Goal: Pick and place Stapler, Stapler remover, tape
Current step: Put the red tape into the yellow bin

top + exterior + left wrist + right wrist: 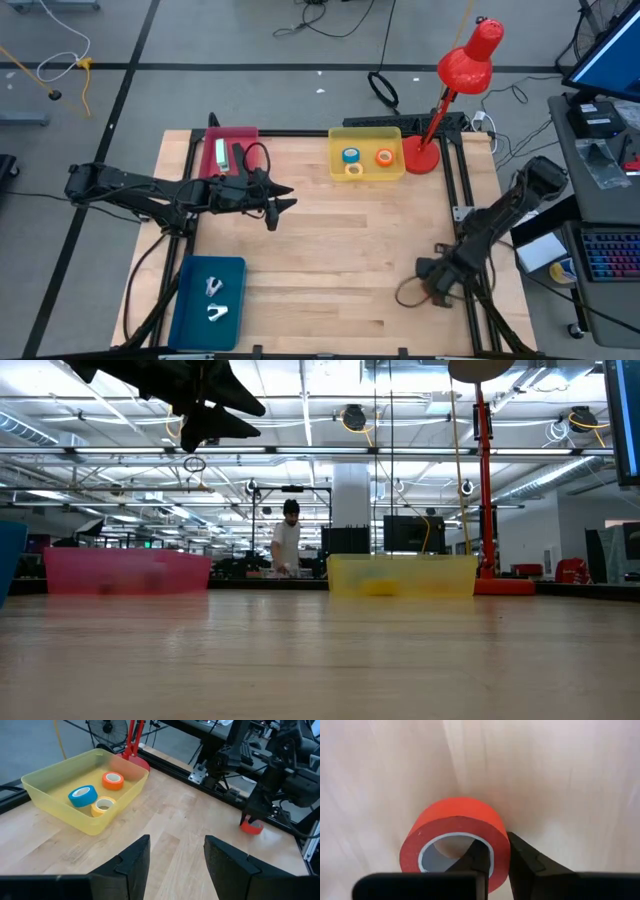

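**Right gripper on red tape, counter's right edge**

Right gripper (496, 862): you see it pinched on the wall of a red tape roll (457, 835), one finger inside the ring, one outside, low on the counter (340, 260) near its right edge.

Left gripper (283, 203): fingers parted, nothing between them, raised above the counter just beside the pink tray (228, 140).

Yellow tray (55, 807): you find blue (82, 795), orange (113, 780) and yellow (102, 806) rolls lying flat inside.

Blue tray (190, 310): two small metal items, front left.

Red lamp (455, 90): base touching the yellow tray's right side.
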Action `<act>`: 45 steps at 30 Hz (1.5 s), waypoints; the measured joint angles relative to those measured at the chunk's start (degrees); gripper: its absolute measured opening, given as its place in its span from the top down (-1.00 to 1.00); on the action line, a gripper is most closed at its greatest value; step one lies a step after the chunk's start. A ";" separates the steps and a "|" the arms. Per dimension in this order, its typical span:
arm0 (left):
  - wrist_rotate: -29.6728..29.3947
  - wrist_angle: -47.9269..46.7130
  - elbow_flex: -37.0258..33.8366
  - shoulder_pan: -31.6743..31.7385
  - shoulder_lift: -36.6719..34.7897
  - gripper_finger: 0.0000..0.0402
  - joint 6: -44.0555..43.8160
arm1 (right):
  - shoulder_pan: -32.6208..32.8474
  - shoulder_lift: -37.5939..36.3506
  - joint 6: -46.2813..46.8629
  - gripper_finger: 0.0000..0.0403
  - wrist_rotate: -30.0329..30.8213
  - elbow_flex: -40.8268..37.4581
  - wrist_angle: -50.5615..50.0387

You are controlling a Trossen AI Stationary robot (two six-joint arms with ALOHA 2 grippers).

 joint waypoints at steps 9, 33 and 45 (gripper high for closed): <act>-0.02 0.05 0.00 0.00 0.00 0.07 -0.25 | -18.24 -8.48 -10.70 0.86 5.52 0.07 17.10; -2.99 0.05 0.00 0.34 0.00 0.07 2.75 | -71.45 -2.87 -44.70 0.83 31.29 3.78 43.94; -2.97 0.00 0.00 0.87 0.00 0.07 2.80 | -75.88 12.02 -50.48 0.82 27.59 17.44 27.79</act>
